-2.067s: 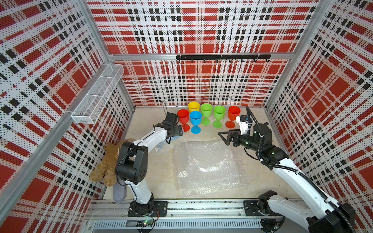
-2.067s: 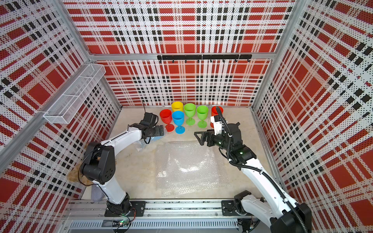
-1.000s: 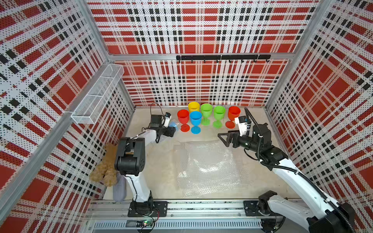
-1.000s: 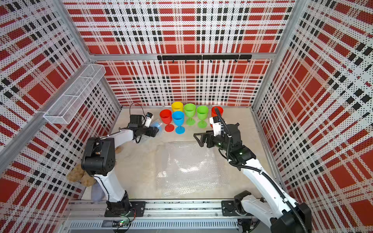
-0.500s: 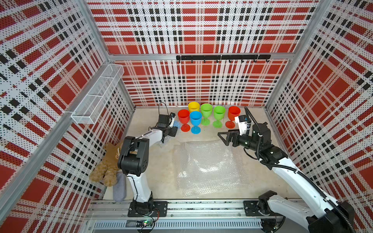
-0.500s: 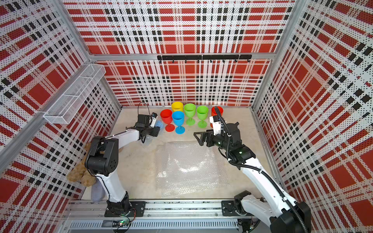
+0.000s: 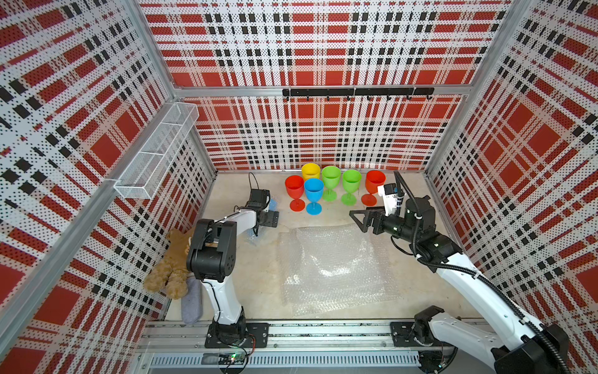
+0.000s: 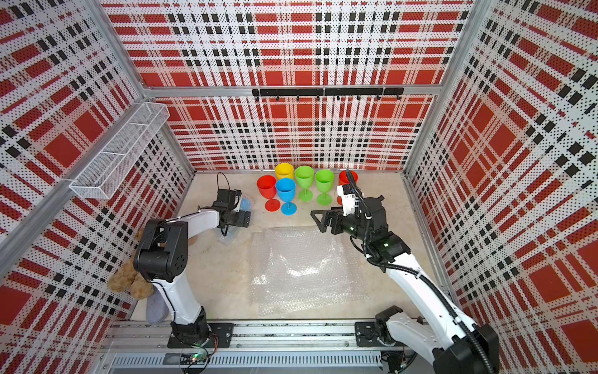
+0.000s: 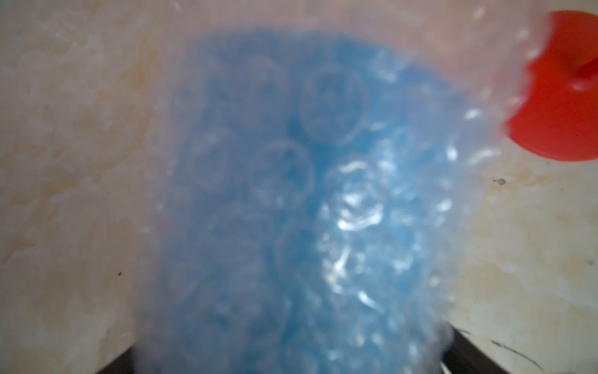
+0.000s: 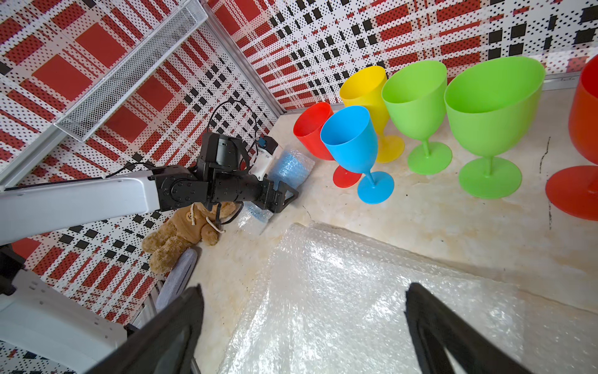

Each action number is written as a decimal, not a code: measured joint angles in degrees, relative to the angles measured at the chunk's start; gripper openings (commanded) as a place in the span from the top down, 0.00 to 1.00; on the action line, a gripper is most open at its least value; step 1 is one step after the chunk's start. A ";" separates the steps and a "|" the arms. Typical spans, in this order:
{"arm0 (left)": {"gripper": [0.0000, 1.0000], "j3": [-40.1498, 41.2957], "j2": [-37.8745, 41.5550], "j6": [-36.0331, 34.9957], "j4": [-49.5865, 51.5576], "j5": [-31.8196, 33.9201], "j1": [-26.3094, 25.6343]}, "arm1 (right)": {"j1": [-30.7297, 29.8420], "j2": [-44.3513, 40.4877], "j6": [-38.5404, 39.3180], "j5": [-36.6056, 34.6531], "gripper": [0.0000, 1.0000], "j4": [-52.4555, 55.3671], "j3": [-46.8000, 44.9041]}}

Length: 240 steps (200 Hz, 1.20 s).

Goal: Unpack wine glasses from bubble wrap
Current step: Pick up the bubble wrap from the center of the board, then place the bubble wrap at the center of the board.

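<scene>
In both top views six goblets (image 7: 330,177) (image 8: 304,177) stand bare at the far side. The seventh, a wrapped blue bundle (image 7: 272,204) (image 8: 245,204), lies far left at the left gripper (image 7: 271,220) (image 8: 242,221). The right gripper (image 7: 357,221) (image 8: 319,221) hangs wide and empty over the flat sheet (image 7: 333,262) (image 8: 301,259).

In the left wrist view the bundle (image 9: 307,194) fills the gap between wide jaws; whether they pinch it we cannot tell. We judge it light, soft and slippery.

In the right wrist view its loose end (image 10: 255,217) trails on the near side: we would take hold there.
</scene>
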State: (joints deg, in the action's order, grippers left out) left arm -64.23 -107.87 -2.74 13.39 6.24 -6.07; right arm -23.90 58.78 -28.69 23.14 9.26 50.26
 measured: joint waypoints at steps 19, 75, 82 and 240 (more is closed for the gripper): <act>0.20 0.00 -0.31 1.11 0.85 0.04 0.63 | 0.00 -0.13 -0.35 -0.04 0.00 -0.07 -0.02; 0.33 -0.13 5.16 7.85 2.82 -1.29 2.64 | -0.04 -0.55 -1.05 -1.66 0.00 0.61 0.22; 0.33 -0.07 7.58 9.18 2.89 -1.36 2.86 | -0.22 -0.55 -1.09 -2.27 0.00 1.09 0.50; 0.35 29.88 52.04 43.78 -29.66 -27.82 -30.51 | -5.62 -5.84 -9.64 8.28 0.11 -11.19 -13.07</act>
State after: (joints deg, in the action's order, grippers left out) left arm -34.35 -55.83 41.04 -16.27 -21.58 -36.58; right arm -29.52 52.95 -38.33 31.42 -1.93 37.19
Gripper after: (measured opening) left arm 0.656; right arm 0.904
